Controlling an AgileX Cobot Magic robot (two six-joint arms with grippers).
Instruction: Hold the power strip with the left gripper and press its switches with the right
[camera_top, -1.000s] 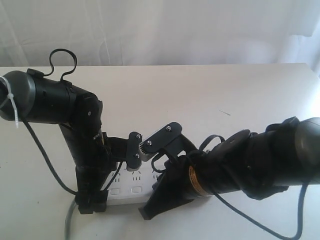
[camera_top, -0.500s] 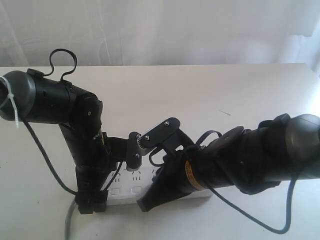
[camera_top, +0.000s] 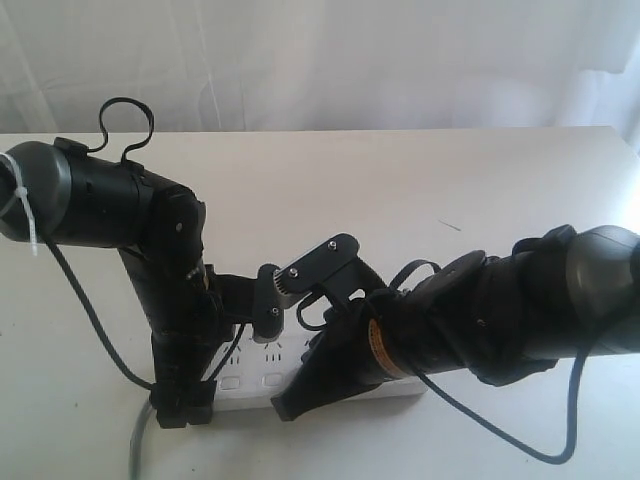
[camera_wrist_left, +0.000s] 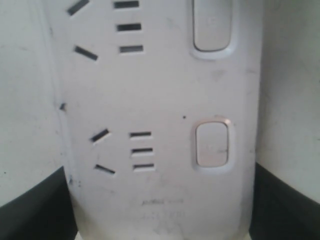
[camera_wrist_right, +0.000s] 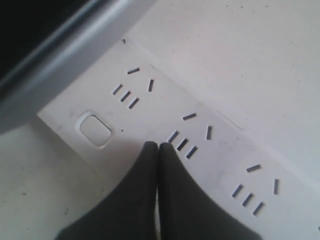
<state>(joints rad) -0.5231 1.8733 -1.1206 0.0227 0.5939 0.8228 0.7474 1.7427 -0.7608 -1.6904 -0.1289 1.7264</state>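
The long white power strip (camera_top: 262, 377) lies on the table near its front edge, with its grey cord (camera_top: 138, 440) leaving the left end. My left gripper (camera_top: 183, 404) is shut on that end, and its dark jaws stand on either side of the strip (camera_wrist_left: 160, 100) in the left wrist view. Two switches (camera_wrist_left: 212, 144) show there. My right gripper (camera_wrist_right: 159, 146) is shut, its two black fingers pressed together with nothing between them. The tips rest on the strip's face (camera_wrist_right: 220, 155) beside one visible switch (camera_wrist_right: 95, 130). What lies under the tips is hidden. The right gripper's tip (camera_top: 289, 407) points down at the strip's front edge.
The white table (camera_top: 450, 180) stretches back to a white curtain. The two arms nearly meet above the strip, around the right arm's bracket (camera_top: 318, 265). A dark blurred part of the left arm (camera_wrist_right: 55, 50) crosses one corner of the right wrist view.
The right arm has shifted slightly, mostly in the first half second. Its gripper tip has hardly moved. The left arm and the strip have stayed still.
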